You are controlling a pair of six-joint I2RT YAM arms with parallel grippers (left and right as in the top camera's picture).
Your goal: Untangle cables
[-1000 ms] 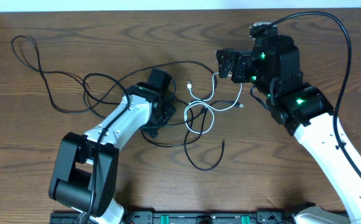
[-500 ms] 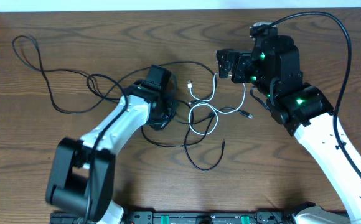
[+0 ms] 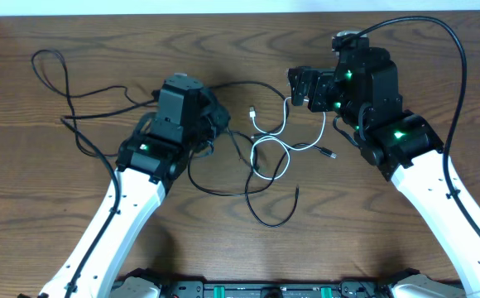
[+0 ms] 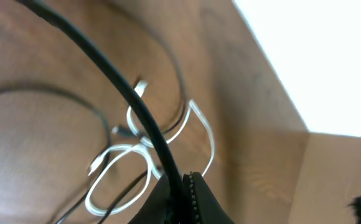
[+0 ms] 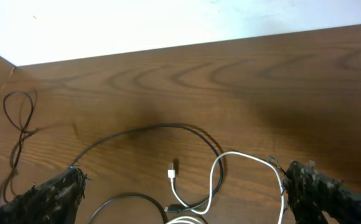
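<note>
Left wrist: black cable (image 4: 124,93) pinched between jaws.

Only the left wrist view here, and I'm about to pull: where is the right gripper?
Observer: The right gripper hovers beside the white cable, at its right-hand bend.
Operator: Holding it?
Observer: No. The right wrist view shows its fingers spread wide, gripping nothing.
Operator: Any cable off to my left?
Observer: Yes, a black cable loops near the far-left corner of the table.
</note>
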